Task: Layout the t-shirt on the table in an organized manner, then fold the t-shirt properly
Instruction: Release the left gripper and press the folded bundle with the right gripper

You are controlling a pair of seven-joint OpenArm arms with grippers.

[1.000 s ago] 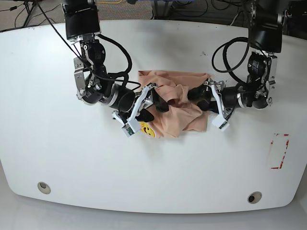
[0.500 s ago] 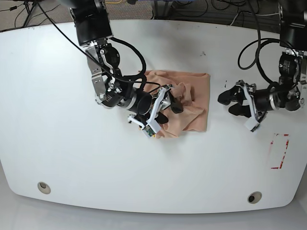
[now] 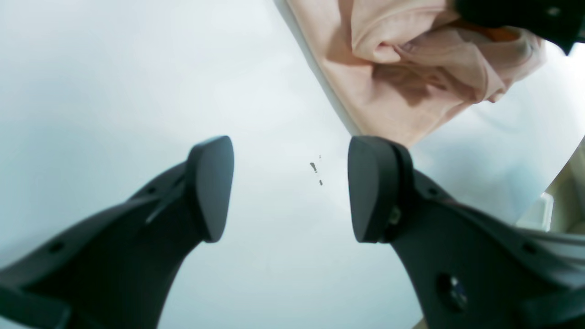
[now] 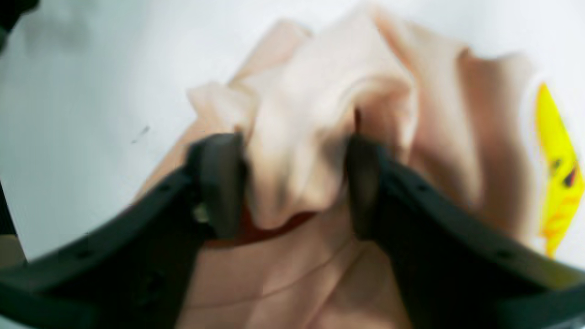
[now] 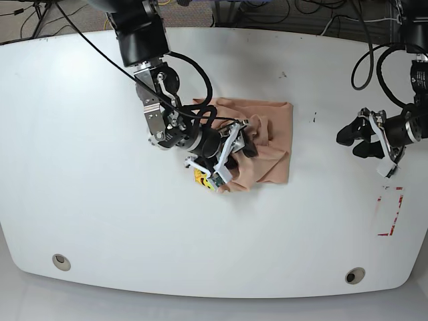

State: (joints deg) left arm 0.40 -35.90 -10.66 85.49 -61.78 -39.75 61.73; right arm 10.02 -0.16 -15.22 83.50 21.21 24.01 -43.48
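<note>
Left wrist view: the left gripper (image 3: 290,189) is seen with jaws spread wide and nothing between them, only bare table (image 3: 114,82) below. The t-shirt (image 3: 411,68) lies well apart, at the upper right, presumably left clear so the other arm can work.

Right wrist view: a raised fold of the t-shirt (image 4: 315,151) is seen standing between the fingers of the right gripper (image 4: 295,187); whether it is actually pinched cannot be told, the frame being blurred. The yellow print (image 4: 560,169) is noted at the right edge.

Base view: the t-shirt (image 5: 271,137) is bunched near the table (image 5: 80,200) centre, not laid out. The right gripper (image 5: 231,150) is placed over its near-left part, judged for pulling fabric outward.
</note>
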